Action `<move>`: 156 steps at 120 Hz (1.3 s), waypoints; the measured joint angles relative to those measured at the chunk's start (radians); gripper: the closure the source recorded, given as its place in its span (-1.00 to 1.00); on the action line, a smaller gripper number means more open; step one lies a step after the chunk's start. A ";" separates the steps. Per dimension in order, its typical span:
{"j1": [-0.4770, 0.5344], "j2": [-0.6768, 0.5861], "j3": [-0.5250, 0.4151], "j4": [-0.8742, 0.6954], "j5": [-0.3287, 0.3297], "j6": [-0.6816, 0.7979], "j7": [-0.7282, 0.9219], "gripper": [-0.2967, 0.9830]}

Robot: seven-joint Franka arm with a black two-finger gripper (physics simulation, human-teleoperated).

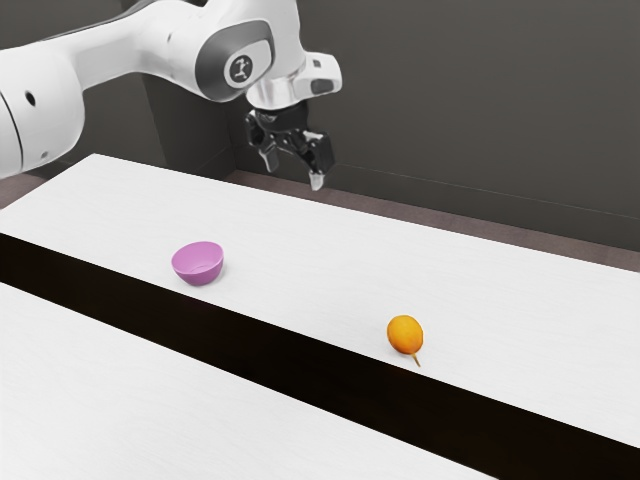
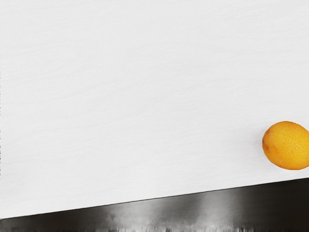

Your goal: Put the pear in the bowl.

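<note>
Got gripper (image 1: 293, 172) released, w/ fingers spread. Seeing pear (image 1: 405, 333) on tbl (image 1: 330, 235) nr edge, approx 5 o'clock from gripper in ext. view (w/ stem toward 5 too). Also got bowl (image 1: 198, 267) approx 7:30 from gripper.

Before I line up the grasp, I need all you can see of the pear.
The pear is orange-yellow, rounded and slightly elongated, with a thin, darker stem at one end. Its skin looks finely dimpled, with faint brownish patches, and I see no cut or break. It lies on the white table, close to the edge along the dark strip, its stem pointing toward that edge. It is apart from the bowl and the end effector; only the table touches it.
</note>
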 joint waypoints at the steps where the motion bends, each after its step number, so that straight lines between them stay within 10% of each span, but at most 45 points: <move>1: 0.000 0.000 0.000 0.000 0.000 -0.002 0.001 -0.52; 87: -0.040 0.302 -0.076 -0.028 -0.303 0.224 -0.005 -0.49; 156: -0.038 0.507 -0.118 0.029 -0.334 0.447 -0.039 -0.45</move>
